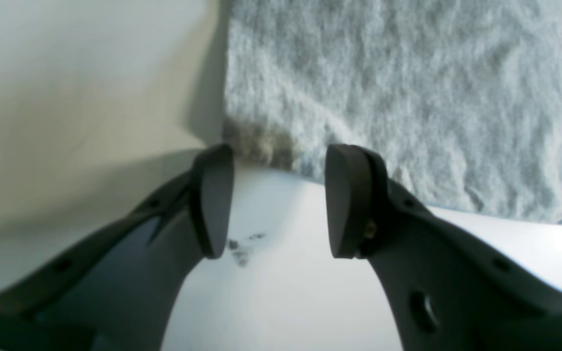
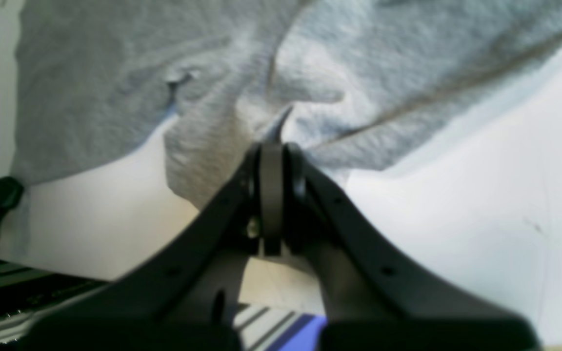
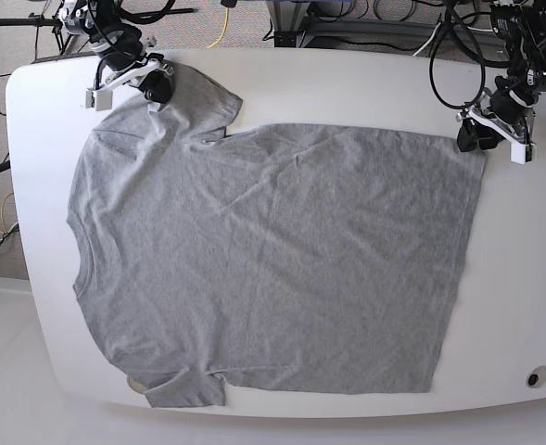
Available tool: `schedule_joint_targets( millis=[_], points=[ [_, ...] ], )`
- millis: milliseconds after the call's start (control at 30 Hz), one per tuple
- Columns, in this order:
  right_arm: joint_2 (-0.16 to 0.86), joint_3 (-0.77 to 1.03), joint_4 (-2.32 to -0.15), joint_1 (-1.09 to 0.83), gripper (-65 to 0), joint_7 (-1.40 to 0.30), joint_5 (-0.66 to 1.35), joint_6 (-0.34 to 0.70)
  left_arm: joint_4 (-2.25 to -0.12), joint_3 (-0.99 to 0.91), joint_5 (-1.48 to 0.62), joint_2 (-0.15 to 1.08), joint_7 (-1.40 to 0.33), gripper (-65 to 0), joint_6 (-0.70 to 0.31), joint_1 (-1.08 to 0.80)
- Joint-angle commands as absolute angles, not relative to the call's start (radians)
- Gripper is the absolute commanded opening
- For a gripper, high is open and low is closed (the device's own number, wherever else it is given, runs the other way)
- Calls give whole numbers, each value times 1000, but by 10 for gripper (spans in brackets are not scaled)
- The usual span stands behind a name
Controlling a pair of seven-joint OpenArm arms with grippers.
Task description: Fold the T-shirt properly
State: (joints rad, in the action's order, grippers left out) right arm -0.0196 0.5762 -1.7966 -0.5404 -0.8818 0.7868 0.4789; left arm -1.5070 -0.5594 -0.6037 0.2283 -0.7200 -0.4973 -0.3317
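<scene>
The right gripper [image 2: 272, 146] is pinched on the sleeve of the T-shirt [image 3: 273, 260], which lies flat across the table [image 3: 523, 278], its length running side to side. The left gripper [image 1: 278, 195], jaws apart and holding nothing, hovers just beside the hem corner [image 1: 256, 141], directly ahead.

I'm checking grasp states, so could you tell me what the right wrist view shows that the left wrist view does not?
Only the right wrist view shows the right gripper shut on a bunched fold of the T-shirt. Only the left wrist view shows the left gripper open, just short of a shirt corner, with dark smudges on the table. Both show grey fabric on the white table.
</scene>
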Motion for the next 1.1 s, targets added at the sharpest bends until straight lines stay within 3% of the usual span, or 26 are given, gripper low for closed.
schedule_joint_targets(
  millis=[0, 433, 533, 800, 900, 1067],
  points=[
    [-13, 581, -1811, -536, -640, -868, 809, 490, -1517, -565, -604, 240, -734, -370, -496, -325],
    [-12, 590, -1888, -542, -626, -868, 809, 492, -1552, -599, -602, 245, -736, -370, -496, -329],
    [-10, 607, -1903, -544, -544, -869, 809, 492, -1586, -630, -602, 245, -736, -370, -496, -331],
    [-10, 631, -1906, -567, -186, -869, 809, 492, -1641, -656, -602, 245, -736, -370, -496, -329],
    [-8, 631, -1906, -573, -147, -869, 809, 493, -1650, -668, -602, 245, -736, -370, -496, -329],
    [-8, 670, -1903, -579, -189, -869, 809, 495, -1655, -694, -601, 245, -736, -370, -496, -329]
  ],
)
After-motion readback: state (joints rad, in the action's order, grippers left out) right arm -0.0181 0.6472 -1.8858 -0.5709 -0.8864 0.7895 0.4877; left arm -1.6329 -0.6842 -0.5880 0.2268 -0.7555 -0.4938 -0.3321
